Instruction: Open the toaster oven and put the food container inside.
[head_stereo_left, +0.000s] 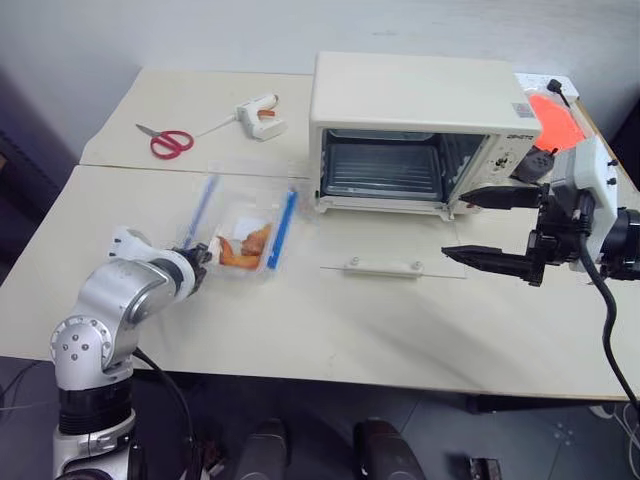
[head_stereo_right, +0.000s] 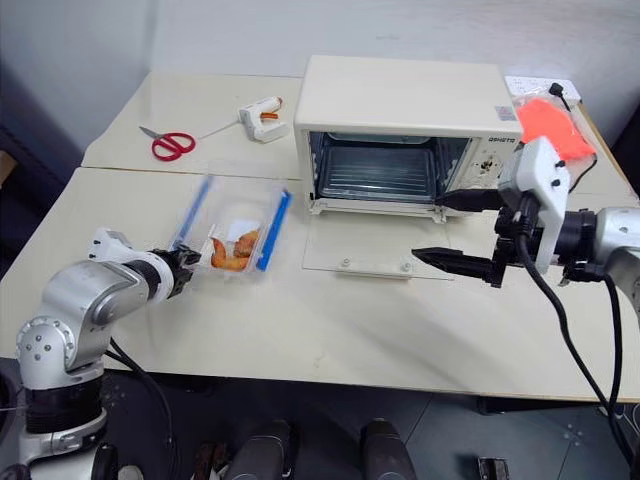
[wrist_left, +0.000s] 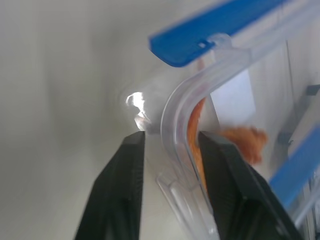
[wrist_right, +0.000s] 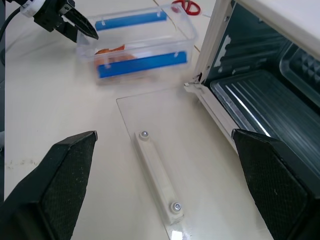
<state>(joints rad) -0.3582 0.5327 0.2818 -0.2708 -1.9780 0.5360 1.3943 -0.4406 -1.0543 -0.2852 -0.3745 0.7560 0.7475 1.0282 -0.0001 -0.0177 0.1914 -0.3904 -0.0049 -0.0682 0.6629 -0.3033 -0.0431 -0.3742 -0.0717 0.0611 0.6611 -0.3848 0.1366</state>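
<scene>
The cream-white toaster oven (head_stereo_left: 410, 100) stands at the back of the table with its glass door (head_stereo_left: 372, 240) dropped flat on the tabletop, white bar handle (head_stereo_left: 384, 266) up, and its dark cavity open. To its left sits the food container (head_stereo_left: 245, 235), a clear box with blue side clips and orange food inside. My left gripper (head_stereo_left: 200, 262) is at the container's near end. In the left wrist view its fingers (wrist_left: 125, 180) straddle the clear end wall (wrist_left: 180, 100), one inside and one outside, closing on it. My right gripper (head_stereo_left: 455, 224) hangs open by the door's right edge, nothing between its fingers.
Red-handled scissors (head_stereo_left: 170, 142) and a white glue gun (head_stereo_left: 258, 115) lie on the far left of the table. An orange item (head_stereo_left: 555, 120) sits behind the oven's right side. A black cable (head_stereo_left: 610, 330) trails from my right arm.
</scene>
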